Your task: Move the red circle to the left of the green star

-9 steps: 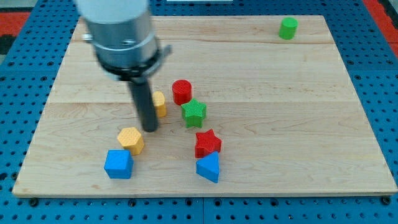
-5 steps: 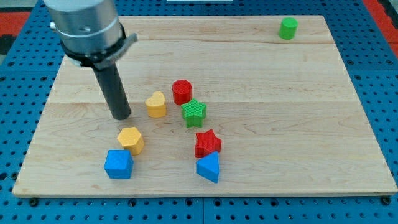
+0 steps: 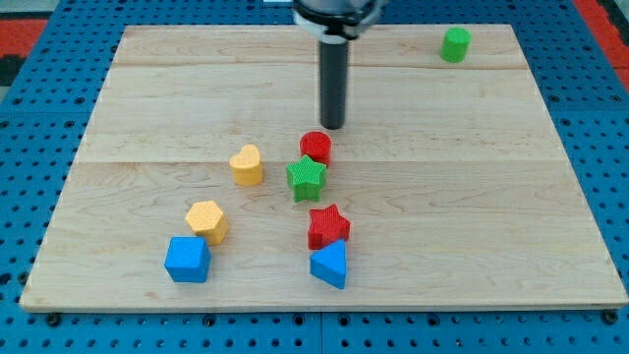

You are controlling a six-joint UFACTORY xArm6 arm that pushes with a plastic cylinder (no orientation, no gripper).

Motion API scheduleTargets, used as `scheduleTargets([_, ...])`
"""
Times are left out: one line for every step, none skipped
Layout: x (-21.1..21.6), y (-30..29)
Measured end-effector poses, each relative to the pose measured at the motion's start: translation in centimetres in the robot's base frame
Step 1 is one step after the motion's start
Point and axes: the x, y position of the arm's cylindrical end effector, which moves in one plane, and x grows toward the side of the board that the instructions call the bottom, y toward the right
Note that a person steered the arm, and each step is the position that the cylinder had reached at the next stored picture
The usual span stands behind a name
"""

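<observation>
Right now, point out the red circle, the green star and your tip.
red circle (image 3: pixel 315 146), camera view, its top face
green star (image 3: pixel 307 176), camera view, middle of its top
my tip (image 3: pixel 333 126), camera view, rod's very end

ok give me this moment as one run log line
my tip: just above red circle, small gap | red circle: touching green star's upper right, not left of it yet | task: not done

There are no words, numbers or signs to read anywhere here. The wooden board is plain wood. The little coloured blocks have no letters on them. The blue table under the board only has rows of small holes.
</observation>
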Motion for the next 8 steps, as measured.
scheduleTargets([2.7, 4.6])
scheduleTargets([2.8, -1.5])
scheduleTargets([3.0, -5.1])
scheduleTargets([2.8, -5.3])
scheduleTargets([1.8, -6.8])
scheduleTargets([1.8, -7.8])
scheduleTargets([2.6, -7.7])
scheduleTargets([2.2, -8.4])
